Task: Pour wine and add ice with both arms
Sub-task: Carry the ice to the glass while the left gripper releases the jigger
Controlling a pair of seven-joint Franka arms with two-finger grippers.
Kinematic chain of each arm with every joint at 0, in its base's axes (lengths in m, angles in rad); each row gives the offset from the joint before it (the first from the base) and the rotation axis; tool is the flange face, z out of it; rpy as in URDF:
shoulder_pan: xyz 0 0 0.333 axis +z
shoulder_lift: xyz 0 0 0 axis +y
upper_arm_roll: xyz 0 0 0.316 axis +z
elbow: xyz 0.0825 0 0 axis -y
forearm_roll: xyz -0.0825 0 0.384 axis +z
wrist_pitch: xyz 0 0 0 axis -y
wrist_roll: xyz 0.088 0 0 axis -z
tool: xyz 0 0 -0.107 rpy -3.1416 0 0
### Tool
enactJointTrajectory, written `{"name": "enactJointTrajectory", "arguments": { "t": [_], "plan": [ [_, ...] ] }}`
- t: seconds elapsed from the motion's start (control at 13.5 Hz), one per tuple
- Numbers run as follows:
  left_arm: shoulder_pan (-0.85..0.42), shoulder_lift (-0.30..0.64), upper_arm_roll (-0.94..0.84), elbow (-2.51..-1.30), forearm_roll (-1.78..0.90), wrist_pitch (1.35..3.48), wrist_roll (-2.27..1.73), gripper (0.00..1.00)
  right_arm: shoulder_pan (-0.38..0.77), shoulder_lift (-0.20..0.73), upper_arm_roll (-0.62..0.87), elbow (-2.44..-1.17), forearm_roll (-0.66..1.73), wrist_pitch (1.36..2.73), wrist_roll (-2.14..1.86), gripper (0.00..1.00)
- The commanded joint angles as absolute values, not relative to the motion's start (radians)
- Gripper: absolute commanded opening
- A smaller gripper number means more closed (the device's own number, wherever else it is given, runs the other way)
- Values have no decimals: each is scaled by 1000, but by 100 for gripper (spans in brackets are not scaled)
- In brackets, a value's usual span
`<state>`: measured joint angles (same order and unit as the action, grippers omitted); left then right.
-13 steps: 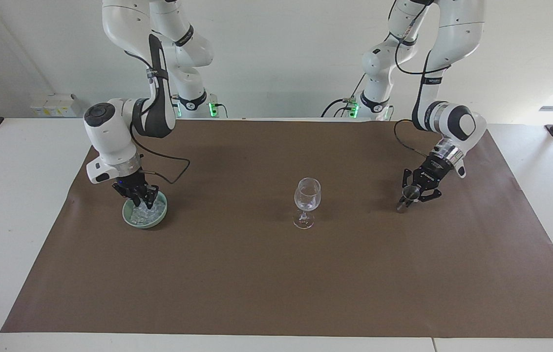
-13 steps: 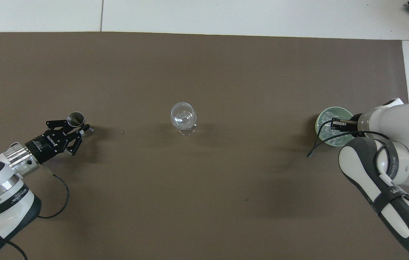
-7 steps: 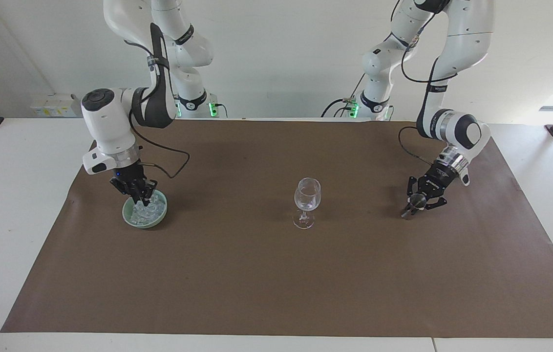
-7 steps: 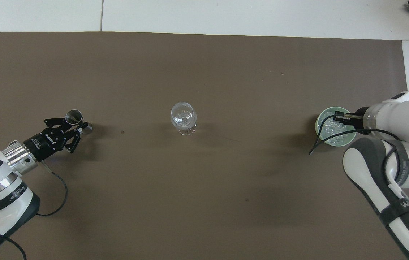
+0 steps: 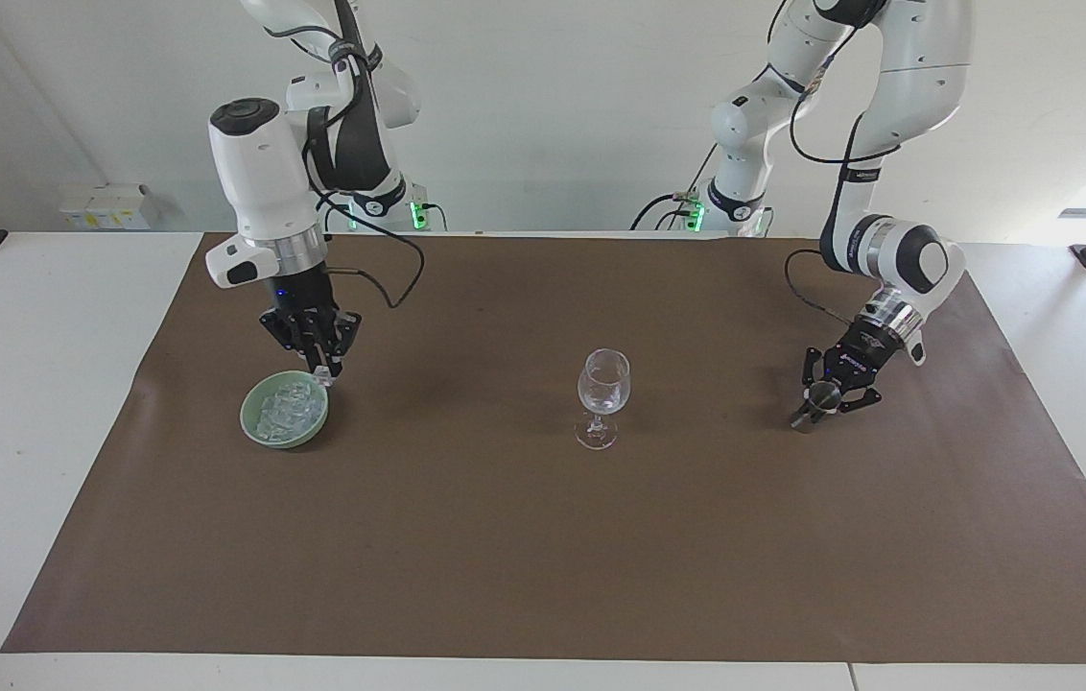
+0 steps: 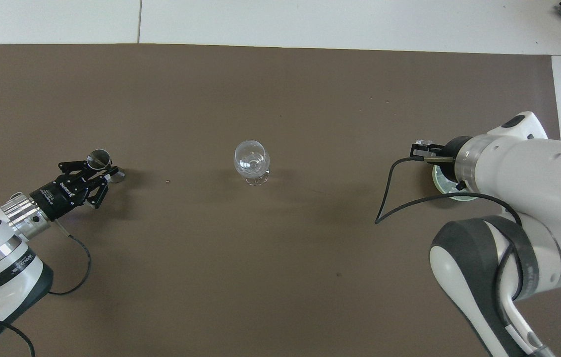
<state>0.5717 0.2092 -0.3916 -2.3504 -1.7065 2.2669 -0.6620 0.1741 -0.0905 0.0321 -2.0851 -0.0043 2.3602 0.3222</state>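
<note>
I read this as the ice step: my right gripper [image 5: 324, 369] hangs well above the rim of the green bowl [image 5: 260, 437], on the side toward the middle of the table, and a small clear chunk [image 6: 423, 143] seems to sit pinched between its fingertips, so I take it as clenched on one piece of ice. The bowl sits on the brown mat [image 5: 543, 537] near the right arm's end of the table, and the rest of the ice [image 5: 286, 413] lies heaped in it.

The wine glass [image 5: 602, 395] stands upright in the middle of the mat, apart from everything, and looks empty to me.

My left gripper [image 5: 829, 395] is low at the left arm's end, wrapped around a small metal cup [image 5: 813, 407] that rests on the mat; I judge it closed on the cup, which leans a little. I cannot tell what the cup holds.

Next I need to carry the chunk across to the glass, centre it over the narrow mouth and let go low, so it neither bounces out nor tips the glass.
</note>
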Motion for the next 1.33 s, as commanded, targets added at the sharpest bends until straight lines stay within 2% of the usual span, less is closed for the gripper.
{"name": "enactJointTrajectory", "arguments": {
  "t": [0.0,0.15,0.44,0.59,0.67,0.74,0.82,0.89,1.11,1.26],
  "plan": [
    [601,233,-391,-2338,-1684,2247,-644,2,202,-91,75,-2036,26,2365,324,0],
    [604,233,-391,-2341,-1684,2247,-634,28,228,-86,98,-2040,28,2458,321,0],
    [606,233,-390,-2341,-1664,2249,-627,34,317,-61,100,-2034,105,2578,353,0],
    [606,233,-390,-2339,-1663,2250,-627,38,354,-19,100,-1982,130,2612,391,0],
    [606,233,-390,-2339,-1663,2252,-627,48,368,-6,100,-1970,130,2612,408,0],
    [606,233,-390,-2338,-1661,2253,-627,68,371,-3,101,-1968,130,2618,419,0],
    [606,233,-390,-2332,-1628,2259,-629,97,374,6,104,-1962,130,2619,435,0],
    [606,238,-390,-2310,-1582,2263,-633,100,377,18,129,-1959,130,2622,457,0],
    [609,245,-387,-2286,-1479,2263,-634,100,382,99,173,-1884,120,2619,537,0],
    [618,244,-380,-2257,-1360,2263,-634,100,388,121,201,-1884,117,2623,583,0]
  ]
}}
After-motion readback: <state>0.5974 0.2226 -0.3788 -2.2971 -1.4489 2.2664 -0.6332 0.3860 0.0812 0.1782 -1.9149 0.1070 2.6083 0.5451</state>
